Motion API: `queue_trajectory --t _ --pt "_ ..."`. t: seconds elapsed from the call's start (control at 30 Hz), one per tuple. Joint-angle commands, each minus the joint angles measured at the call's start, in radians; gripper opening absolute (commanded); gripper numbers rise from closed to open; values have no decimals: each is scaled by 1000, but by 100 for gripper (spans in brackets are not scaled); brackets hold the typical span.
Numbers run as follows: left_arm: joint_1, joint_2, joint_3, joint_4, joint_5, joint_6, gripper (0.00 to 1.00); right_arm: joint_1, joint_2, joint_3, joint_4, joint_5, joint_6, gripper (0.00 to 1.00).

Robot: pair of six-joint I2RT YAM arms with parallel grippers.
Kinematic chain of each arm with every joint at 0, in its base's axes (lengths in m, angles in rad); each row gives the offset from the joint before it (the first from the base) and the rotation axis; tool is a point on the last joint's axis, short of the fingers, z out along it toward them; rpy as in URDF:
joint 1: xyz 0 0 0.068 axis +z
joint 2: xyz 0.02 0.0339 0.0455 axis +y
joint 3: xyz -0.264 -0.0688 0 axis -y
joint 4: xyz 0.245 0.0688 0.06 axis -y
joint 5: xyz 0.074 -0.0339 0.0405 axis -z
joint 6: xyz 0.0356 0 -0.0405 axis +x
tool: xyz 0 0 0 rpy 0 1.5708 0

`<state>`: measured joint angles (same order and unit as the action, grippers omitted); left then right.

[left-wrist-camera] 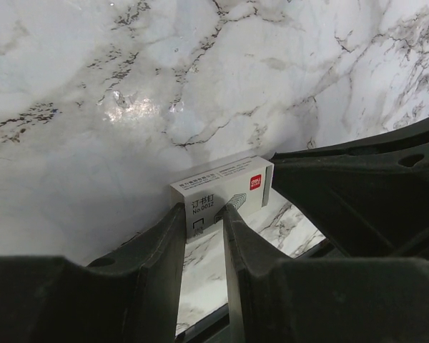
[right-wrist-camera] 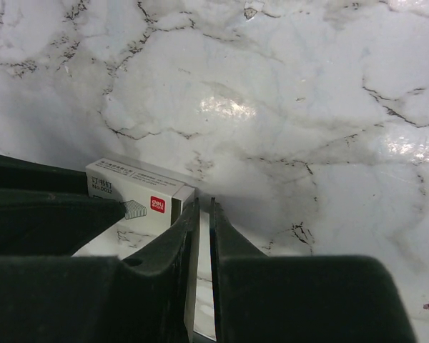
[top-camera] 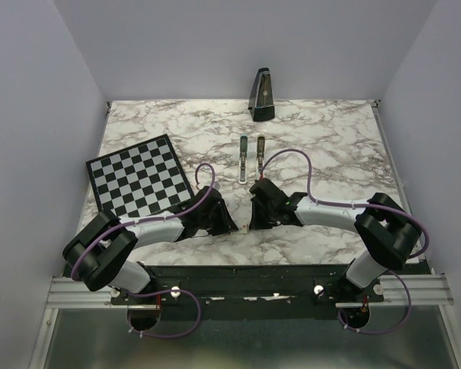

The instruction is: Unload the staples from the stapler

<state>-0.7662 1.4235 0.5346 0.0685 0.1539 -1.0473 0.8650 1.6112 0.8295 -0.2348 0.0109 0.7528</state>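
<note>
Spotted slim sage-green stapler (top-camera: 243, 160), split in two bars, at 12 o'clock. Left gripper (left-wrist-camera: 204, 218) jaws narrow, right gripper (right-wrist-camera: 201, 211) near-closed, small white staple box between the left's jaws. Widen first.

Top external: set above and behind the arm bases, looking down and toward the far wall, distant enough to take in the whole table (top-camera: 330, 146) from near edge to far.

Left wrist: mounted just behind the left gripper (left-wrist-camera: 204, 214), low and very close to the marble, facing right toward the scene's middle.

Right wrist: mirrored behind the right gripper (right-wrist-camera: 203, 207), equally low and close, facing left.

Shared by both wrist views: the small white box (left-wrist-camera: 222, 187), caught from opposite sides.

Shared with the top view: the gripper fingers, the small white box and the near-centre patch of marble between the two grippers.
</note>
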Motion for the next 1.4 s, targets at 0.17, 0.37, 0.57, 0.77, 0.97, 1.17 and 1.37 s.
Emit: queue_trajectory --t 0.17,0.37,0.57,0.77,0.97,1.17,1.37 --pt "-13 -2 -22 48 18 -33 38 9 7 37 -5 31 39 18" --pt "-18 5 -19 62 19 -39 38 14 16 28 18 17 62 18" --pt "-22 18 -15 65 21 -36 38 23 42 37 37 -2 75 18" --pt "-24 22 -12 65 16 -31 38 34 38 43 42 6 92 18" --pt "-25 2 4 22 0 -14 39 39 35 63 -36 76 77 23" --pt "-19 -127 13 -94 -40 -8 54 26 -66 69 -132 176 36 48" --pt "54 -213 39 -194 -40 23 62 34 -57 111 -107 124 -7 68"
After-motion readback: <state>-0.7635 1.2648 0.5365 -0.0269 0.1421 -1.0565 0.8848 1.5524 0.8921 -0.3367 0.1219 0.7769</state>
